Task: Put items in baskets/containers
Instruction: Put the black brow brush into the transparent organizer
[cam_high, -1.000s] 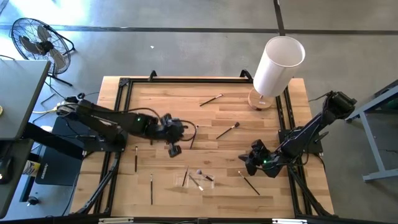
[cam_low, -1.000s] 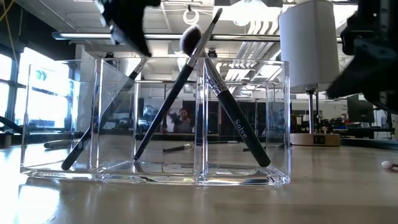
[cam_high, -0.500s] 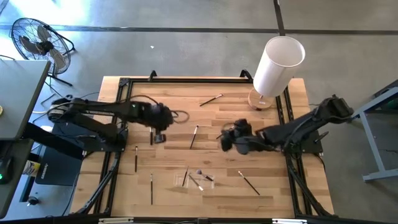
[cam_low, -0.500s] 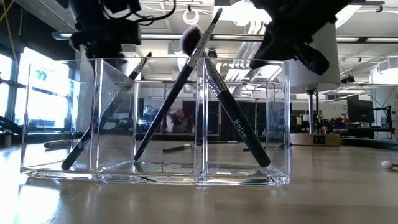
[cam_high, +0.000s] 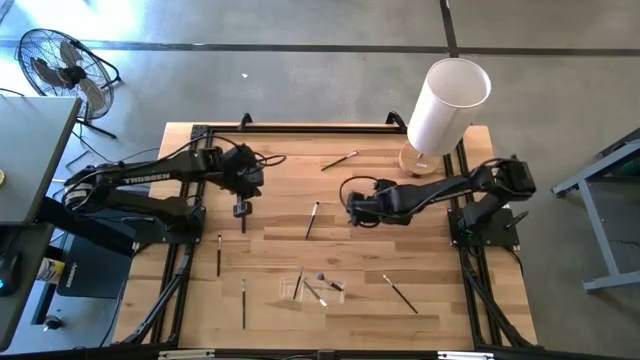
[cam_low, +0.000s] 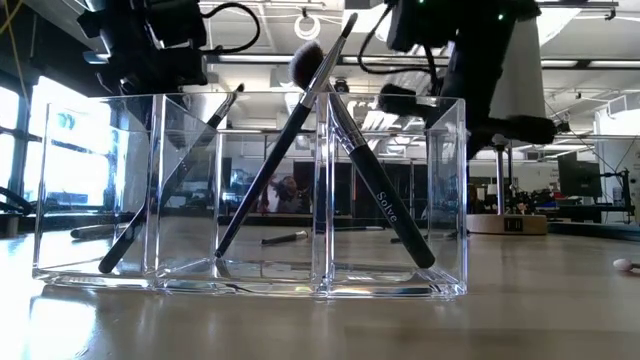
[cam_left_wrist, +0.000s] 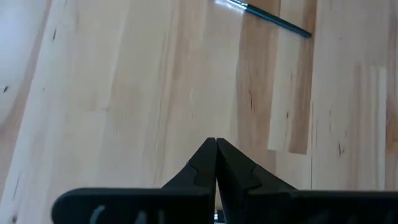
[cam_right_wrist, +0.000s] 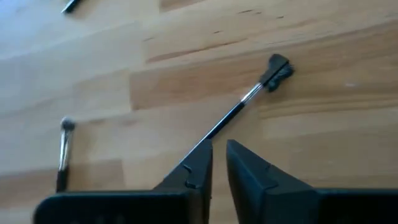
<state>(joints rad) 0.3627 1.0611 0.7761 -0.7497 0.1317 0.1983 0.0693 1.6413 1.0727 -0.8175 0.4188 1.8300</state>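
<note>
A clear holder (cam_low: 250, 190) stands near the table's near edge (cam_high: 318, 287). Three brushes (cam_low: 270, 160) lean in it, lower ends on its floor. More brushes lie flat on the wood. My right gripper (cam_right_wrist: 219, 146), fingers a narrow gap apart, hovers at mid-table (cam_high: 351, 215) over a dark-tipped brush (cam_right_wrist: 249, 99). The brush's handle end runs behind one fingertip (cam_right_wrist: 198, 155). My left gripper (cam_left_wrist: 216, 142) is shut and empty, over the table's left part (cam_high: 241, 209). A short dark brush (cam_high: 243, 224) lies just beside it.
A tall white cylinder on a round wooden base (cam_high: 445, 100) stands at the far right corner. Loose brushes lie at far centre (cam_high: 340, 160), mid-table (cam_high: 312, 220), near left (cam_high: 219, 255) (cam_high: 243, 300) and near right (cam_high: 400, 293). Black frame rails (cam_high: 195, 160) line the sides.
My right gripper has swung from the near right part of the table toward the left and far side, ending over the dark-tipped brush at mid-table. My left gripper has drawn back from mid-table toward the left and far edges. No brush has visibly moved.
</note>
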